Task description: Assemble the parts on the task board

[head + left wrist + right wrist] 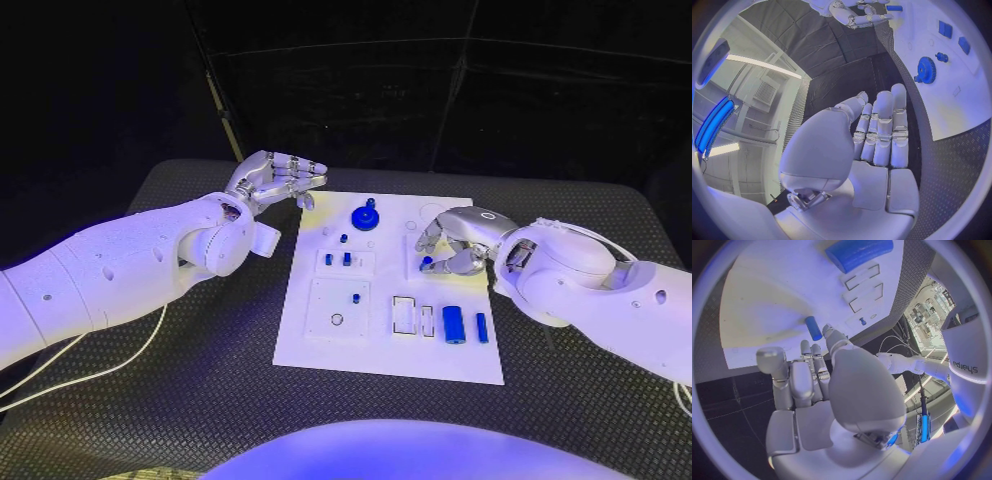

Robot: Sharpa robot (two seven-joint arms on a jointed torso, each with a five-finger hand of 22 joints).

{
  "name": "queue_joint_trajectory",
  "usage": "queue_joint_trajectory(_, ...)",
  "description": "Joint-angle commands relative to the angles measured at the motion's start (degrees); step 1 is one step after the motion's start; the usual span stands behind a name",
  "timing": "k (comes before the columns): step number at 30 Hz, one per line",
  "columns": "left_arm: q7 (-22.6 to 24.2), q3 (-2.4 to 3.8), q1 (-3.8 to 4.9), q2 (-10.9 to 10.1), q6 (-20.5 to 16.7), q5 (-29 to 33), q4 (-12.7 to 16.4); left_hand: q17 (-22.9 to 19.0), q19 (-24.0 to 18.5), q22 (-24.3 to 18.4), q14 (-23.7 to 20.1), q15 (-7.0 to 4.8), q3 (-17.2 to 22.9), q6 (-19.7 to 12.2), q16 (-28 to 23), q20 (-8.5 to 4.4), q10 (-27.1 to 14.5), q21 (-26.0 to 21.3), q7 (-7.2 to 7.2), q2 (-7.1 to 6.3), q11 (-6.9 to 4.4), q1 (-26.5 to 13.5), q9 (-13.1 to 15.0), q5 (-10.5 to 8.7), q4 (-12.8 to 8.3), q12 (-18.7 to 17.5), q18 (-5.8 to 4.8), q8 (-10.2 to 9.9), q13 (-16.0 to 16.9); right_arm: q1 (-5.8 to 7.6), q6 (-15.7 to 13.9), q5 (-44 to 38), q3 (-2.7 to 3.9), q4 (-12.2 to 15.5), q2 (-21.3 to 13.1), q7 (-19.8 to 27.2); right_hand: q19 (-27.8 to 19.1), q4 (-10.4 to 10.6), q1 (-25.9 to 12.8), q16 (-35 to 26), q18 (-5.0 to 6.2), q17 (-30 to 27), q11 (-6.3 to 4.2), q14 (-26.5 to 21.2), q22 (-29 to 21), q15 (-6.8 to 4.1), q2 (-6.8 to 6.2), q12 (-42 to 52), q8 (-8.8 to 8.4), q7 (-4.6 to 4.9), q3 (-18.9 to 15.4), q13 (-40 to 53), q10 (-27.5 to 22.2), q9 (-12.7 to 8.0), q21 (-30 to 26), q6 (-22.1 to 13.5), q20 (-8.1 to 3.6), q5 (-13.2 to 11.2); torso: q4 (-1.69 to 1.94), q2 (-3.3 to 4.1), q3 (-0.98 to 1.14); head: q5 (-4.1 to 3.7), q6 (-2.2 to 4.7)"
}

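Task board lay mid-desk, blue parts on it: gear at far edge, cylinder near front. Right hand pinched small blue peg over board. Left hand hovered beside board, fingers curled, empty (arm lettering unreadable).

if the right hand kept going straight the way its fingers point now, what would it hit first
Most likely the small blue peg just past the right hand, whose fingertips are beside it over the task board. Whether they already touch is unclear.
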Motion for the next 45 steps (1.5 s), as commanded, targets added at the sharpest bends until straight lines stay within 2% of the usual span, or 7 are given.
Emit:
queue_joint_trajectory(1,0.65,0.07,0.08,0.10,0.58,0.23,0.02,-0.08,-0.25,-0.10,-0.34,0.05,0.31,-0.05,-0.18,0.23,-0.40,-0.20,0.14,0.19,0.03,-0.19,-0.05,0.26,-0.09,0.31,0.72,0.10,-0.05,0.06,2.47,-0.63,0.04,-0.33,0.41,-0.36,0.84,0.08,0.76,-0.05,0.09,-0.02,-0.27,0.93,0.72,-0.54,0.77,-0.42,0.59,-0.16,1.63,-0.16,2.07,0.07,0.57,1.57,-0.15,-0.87,0.01,0.02,0.02,0.04,-0.12)
queue_joint_trajectory(6,0.65,0.07,0.08,0.12,0.61,0.23,-0.03,-0.08,-0.25,-0.10,-0.34,0.05,0.31,-0.05,-0.18,0.23,-0.40,-0.20,0.14,0.19,0.03,-0.19,-0.05,0.26,-0.09,0.31,0.72,0.10,-0.05,0.04,3.61,-0.90,0.03,-0.86,0.92,-0.57,2.03,0.04,2.18,0.92,-0.30,1.75,-1.25,1.48,2.99,-1.36,1.66,-2.17,0.97,-1.14,5.66,-0.17,6.12,0.05,1.90,4.36,-0.85,-2.91,-0.03,0.01,0.02,0.07,-0.33)
queue_joint_trajectory(13,0.56,0.07,0.08,0.17,0.72,0.23,-0.11,-0.08,-0.25,-0.10,-0.34,0.05,0.31,-0.05,-0.18,0.23,-0.40,-0.20,0.14,0.19,0.03,-0.19,-0.05,0.26,-0.09,0.31,0.72,0.10,-0.05,0.03,4.67,-1.73,0.02,-1.43,1.49,-0.90,2.43,0.17,1.65,1.37,-0.48,2.45,-1.61,1.67,3.84,-1.61,0.16,-5.85,0.17,-1.38,10.24,-0.13,8.97,-0.21,2.48,5.81,-1.27,-3.21,0.00,0.04,0.04,0.09,-0.52)
queue_joint_trajectory(24,0.43,0.07,0.08,0.19,0.85,0.23,-0.23,-0.08,-0.25,-0.10,-0.34,0.05,0.31,-0.05,-0.18,0.23,-0.40,-0.20,0.14,0.19,0.03,-0.19,-0.05,0.26,-0.09,0.31,0.72,0.10,-0.05,0.02,5.79,-3.49,0.00,-1.88,1.70,-2.06,2.34,-0.06,1.04,1.27,-0.47,2.24,-1.62,1.59,3.82,-1.58,-0.97,-7.69,-0.36,-1.36,12.44,-0.11,9.88,-0.26,2.48,6.09,-1.30,-3.67,-0.04,-0.04,0.03,0.09,-0.74)
queue_joint_trajectory(35,0.32,0.06,0.02,0.21,0.93,0.23,-0.30,-0.11,-0.24,-0.15,-0.36,0.04,0.34,-0.01,-0.19,0.23,-0.36,-0.26,0.12,0.27,0.01,-0.16,-0.03,0.26,-0.12,0.42,0.73,0.15,-0.03,0.01,-0.62,-2.15,0.02,0.45,0.76,0.72,3.28,-2.39,2.66,1.94,-0.92,3.41,-1.62,1.82,6.61,-1.67,-0.53,-9.21,-0.52,-1.22,18.26,0.04,11.46,-0.22,4.12,6.59,-1.49,-5.95,-0.17,-0.06,0.14,0.13,-0.50)
queue_joint_trajectory(40,0.22,0.06,-0.04,0.30,1.04,0.23,-0.26,-0.11,-0.24,-0.15,-0.36,0.04,0.34,-0.01,-0.19,0.23,-0.36,-0.26,0.12,0.27,0.01,-0.16,-0.03,0.26,-0.12,0.42,0.73,0.15,-0.03,0.07,-1.95,0.00,0.09,3.90,-1.08,1.29,3.49,-2.98,2.50,2.27,-1.04,3.99,-1.61,1.92,7.36,-1.64,-0.56,-9.46,-0.47,-1.19,19.54,0.11,11.88,-0.19,4.59,6.78,-1.50,-6.14,-0.03,-0.20,-0.11,-0.05,-0.30)
queue_joint_trajectory(45,0.20,0.06,-0.08,0.35,1.00,0.24,-0.32,-0.11,-0.24,-0.15,-0.36,0.04,0.34,-0.01,-0.19,0.23,-0.36,-0.26,0.12,0.27,0.01,-0.16,-0.03,0.26,-0.12,0.42,0.73,0.15,-0.03,0.11,-2.99,1.50,1.95,7.28,-1.82,1.70,3.73,-3.28,2.42,2.47,-1.15,4.34,-1.65,2.00,8.08,-1.65,-0.59,-9.54,-0.45,-1.19,20.07,0.14,12.11,-0.18,5.00,6.89,-1.53,-6.15,-0.06,-0.10,0.05,0.16,-0.15)
